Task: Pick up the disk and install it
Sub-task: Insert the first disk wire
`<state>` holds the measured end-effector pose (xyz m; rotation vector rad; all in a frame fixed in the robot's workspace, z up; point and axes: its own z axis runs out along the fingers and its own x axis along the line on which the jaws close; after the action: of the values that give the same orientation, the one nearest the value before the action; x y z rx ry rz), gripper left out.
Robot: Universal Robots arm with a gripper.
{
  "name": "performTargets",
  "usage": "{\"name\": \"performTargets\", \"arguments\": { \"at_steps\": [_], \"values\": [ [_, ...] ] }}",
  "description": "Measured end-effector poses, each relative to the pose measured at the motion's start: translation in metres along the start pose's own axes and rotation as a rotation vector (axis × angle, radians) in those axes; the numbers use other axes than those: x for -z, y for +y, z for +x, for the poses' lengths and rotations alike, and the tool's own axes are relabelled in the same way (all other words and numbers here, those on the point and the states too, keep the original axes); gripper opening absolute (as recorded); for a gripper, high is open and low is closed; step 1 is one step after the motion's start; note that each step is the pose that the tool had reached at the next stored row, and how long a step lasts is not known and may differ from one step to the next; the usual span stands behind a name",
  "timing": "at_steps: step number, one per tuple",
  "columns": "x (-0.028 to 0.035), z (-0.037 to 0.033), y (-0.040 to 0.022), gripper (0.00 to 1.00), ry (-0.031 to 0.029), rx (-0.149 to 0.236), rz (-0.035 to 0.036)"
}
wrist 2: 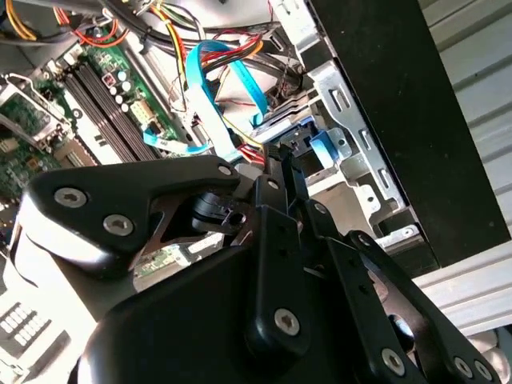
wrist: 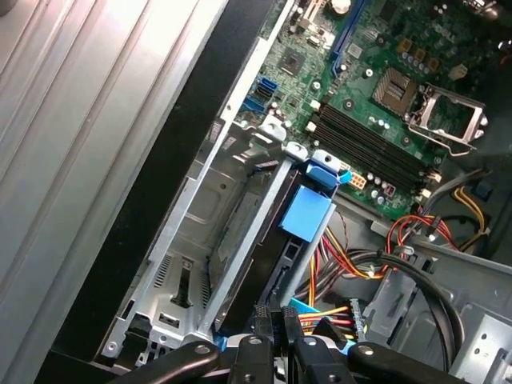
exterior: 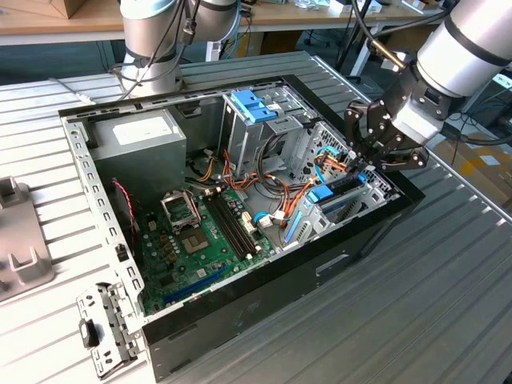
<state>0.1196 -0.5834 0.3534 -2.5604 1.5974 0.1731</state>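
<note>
Slatted grey metal table [exterior: 448,304] carries an open black computer case [exterior: 264,296], lying on its side with the interior facing up. Inside: green motherboard [exterior: 200,240] across the middle, grey power supply box [exterior: 144,148] in the corner nearest the robot base, and a grey drive cage [exterior: 260,128] with blue tabs along the far wall.

The arm reaches in from the exterior view's right. Black gripper [exterior: 370,160] is down at the case's right-hand end, over the drive bay at that corner. The disk [wrist: 284,248] stands on edge in this bay, its light-blue frame tab [wrist: 306,213] visible in the first wrist view, next to bundled red, orange and yellow wires [wrist: 360,264].

In both wrist views the fingers [wrist: 276,336] sit drawn close together at the disk's blue frame edge; actual contact with it cannot be told.

A loose metal bracket [exterior: 108,324] lies on the table beside the case's near corner.
</note>
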Motion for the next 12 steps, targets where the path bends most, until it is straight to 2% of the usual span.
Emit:
{"name": "performTargets", "arguments": {
  "at_steps": [12],
  "values": [
    [-0.0004,0.0001,0.0,0.16,0.0035,-0.086,0.0139]
  ]
}}
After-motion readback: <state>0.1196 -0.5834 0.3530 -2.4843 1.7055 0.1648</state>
